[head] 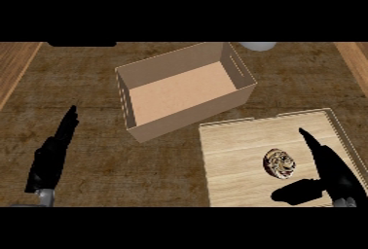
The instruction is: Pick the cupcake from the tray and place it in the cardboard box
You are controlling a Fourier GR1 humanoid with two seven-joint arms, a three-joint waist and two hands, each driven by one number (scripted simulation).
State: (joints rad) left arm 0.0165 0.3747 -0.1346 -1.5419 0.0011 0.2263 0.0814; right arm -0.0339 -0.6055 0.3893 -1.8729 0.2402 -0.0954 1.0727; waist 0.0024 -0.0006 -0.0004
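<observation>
The cupcake (280,162), round with a brown and cream swirled top, sits on the pale wooden tray (237,151) at the lower right. My right hand (332,172) hovers over the tray just right of the cupcake, open, fingers stretched up and thumb pointing left below the cupcake, not touching it. The cardboard box (144,125) stands open and empty at centre top, turned at an angle, up and left of the tray. My left hand (52,156) rests open at the lower left, fingers up, far from both.
The dark brown counter (86,73) has lighter wood strips along its left and right edges. A grey rounded object (257,45) and a dark shape (81,44) sit at the top edge behind the box.
</observation>
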